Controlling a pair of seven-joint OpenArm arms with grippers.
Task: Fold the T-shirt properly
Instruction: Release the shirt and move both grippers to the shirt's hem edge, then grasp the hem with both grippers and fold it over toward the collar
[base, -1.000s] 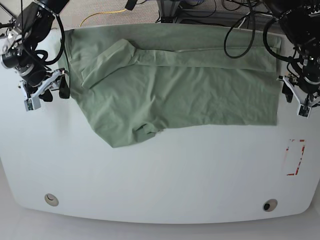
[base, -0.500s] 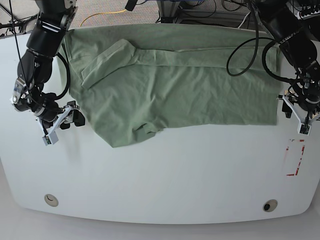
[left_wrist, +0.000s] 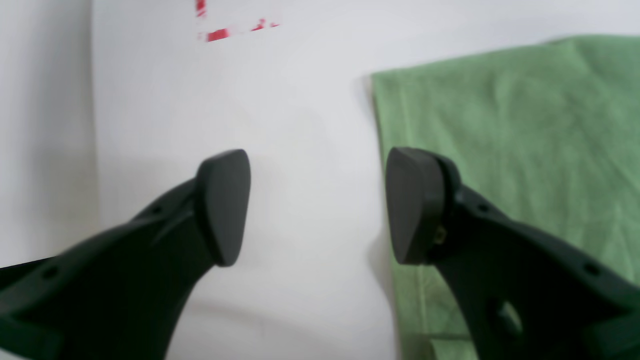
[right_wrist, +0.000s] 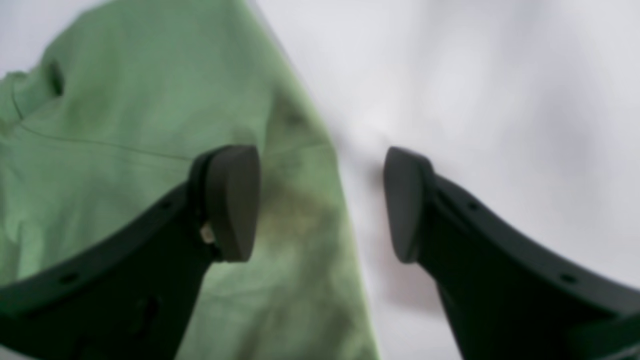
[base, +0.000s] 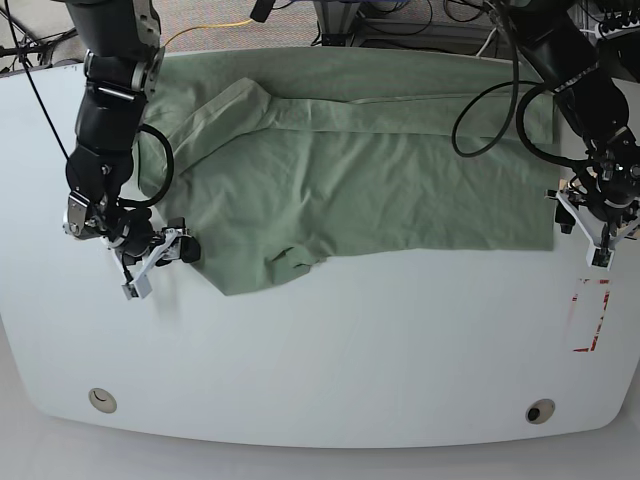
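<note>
A: T-shirt (base: 360, 170) spread flat across far half of white counter (base: 320, 360), one sleeve folded over chest, collar at left end.

B: Claws?

A: Right claw (base: 150, 262) low at shirt's left edge, seemingly parted, though small here. Left claw (base: 590, 225) just off the shirt's right corner. Red marks (base: 592, 315) near it.

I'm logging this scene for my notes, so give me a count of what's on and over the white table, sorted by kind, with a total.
Garments: 1, the T-shirt, sage green
Grippers: 2, the left gripper and the right gripper, both open
Red tape markings on the table: 1, the red marking
Round table holes: 2, one and another
Total: 6
</note>
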